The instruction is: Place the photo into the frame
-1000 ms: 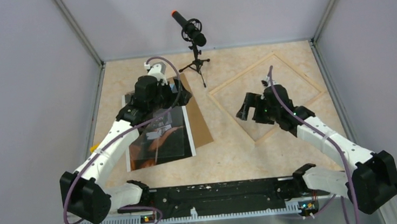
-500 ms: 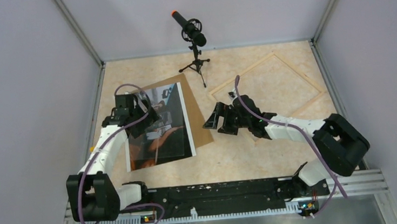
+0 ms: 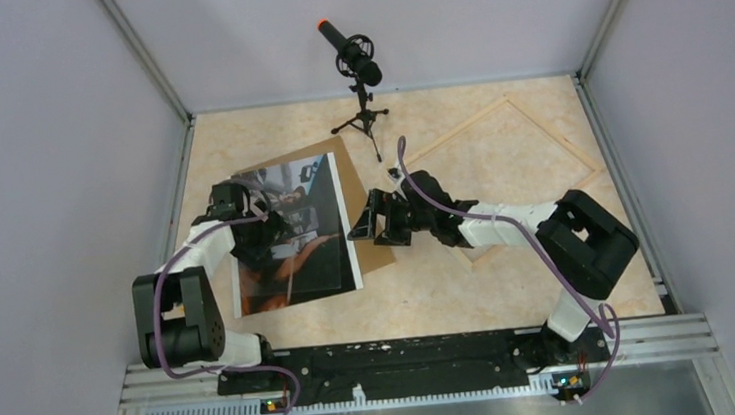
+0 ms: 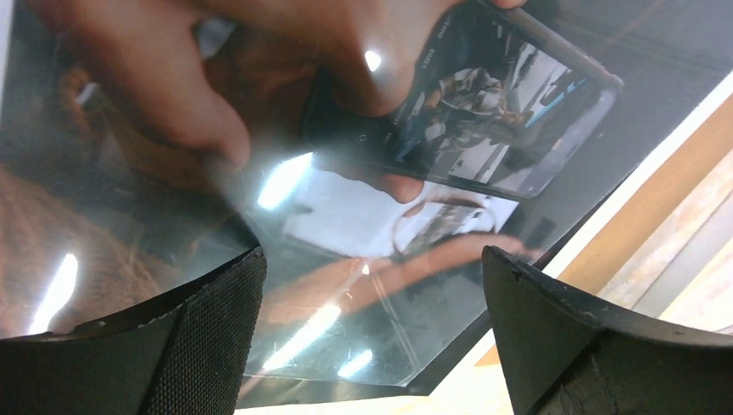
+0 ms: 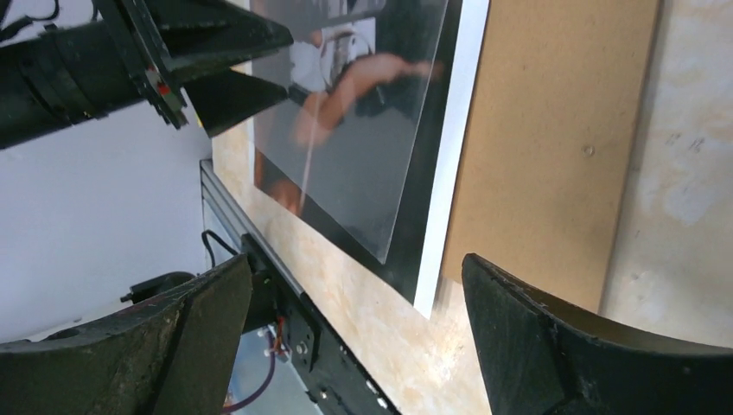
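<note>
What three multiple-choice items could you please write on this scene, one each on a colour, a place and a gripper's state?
1. The microphone's tip is: A green; B orange-red; C blue.
2. The photo lies: A on the brown board; B at the far right; C under the microphone.
3. The right gripper is: A shut on the photo; B shut on the brown board; C open, empty.
Key: B, the bright tip shows in the top view; A, board shows beside its white margin; C, its wrist view shows fingers wide apart, nothing between.
</note>
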`<state>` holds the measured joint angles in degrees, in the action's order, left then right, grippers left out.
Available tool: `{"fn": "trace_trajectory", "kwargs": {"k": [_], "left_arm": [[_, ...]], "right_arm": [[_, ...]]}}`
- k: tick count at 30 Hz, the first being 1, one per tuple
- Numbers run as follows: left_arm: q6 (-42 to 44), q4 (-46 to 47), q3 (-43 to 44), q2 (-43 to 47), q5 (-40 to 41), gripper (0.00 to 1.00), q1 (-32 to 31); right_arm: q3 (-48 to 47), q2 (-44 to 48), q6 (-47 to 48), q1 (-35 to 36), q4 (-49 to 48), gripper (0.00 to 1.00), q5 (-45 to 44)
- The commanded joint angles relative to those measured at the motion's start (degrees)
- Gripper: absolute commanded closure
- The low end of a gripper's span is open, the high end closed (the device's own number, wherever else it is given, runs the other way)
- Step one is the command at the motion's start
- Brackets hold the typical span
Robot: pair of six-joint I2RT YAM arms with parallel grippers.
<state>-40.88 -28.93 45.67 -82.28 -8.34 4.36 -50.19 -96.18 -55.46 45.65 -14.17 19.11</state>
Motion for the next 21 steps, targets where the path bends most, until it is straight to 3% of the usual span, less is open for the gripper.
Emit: {"fn": "trace_trajectory", "kwargs": {"k": [1,7,13,16,21], "left_arm": [[-1.80,2.87,-4.36,0.21,-3.18,0.02,-0.14],[-2.26,5.36,-8.73,-0.05,-6.81,0.02,-0.82],[-3.54,6.15,-9.46,1.81,-8.37,0.02,-7.88],[0.43,3.31,-5.80,4.56,-3.61,0.01,-8.49],[4.63,-4.16,4.33,5.48,14.33,0.02,-8.43]], "right_arm": [[-3.28,-1.43,3.49,-2.02,2.26,0.10,-1.04],[-2.22,-3.40,3.21,-3.35,1.88,0.10,0.02],[-2.40,-4.73,2.53,-4.34,2.23,0.10,-0.31],[-2.56,-4.85,2.74,-4.70,2.31,0.10,-0.45],[-4.13,-6.26,3.55,-4.74,0.96,0.10,0.26]]}}
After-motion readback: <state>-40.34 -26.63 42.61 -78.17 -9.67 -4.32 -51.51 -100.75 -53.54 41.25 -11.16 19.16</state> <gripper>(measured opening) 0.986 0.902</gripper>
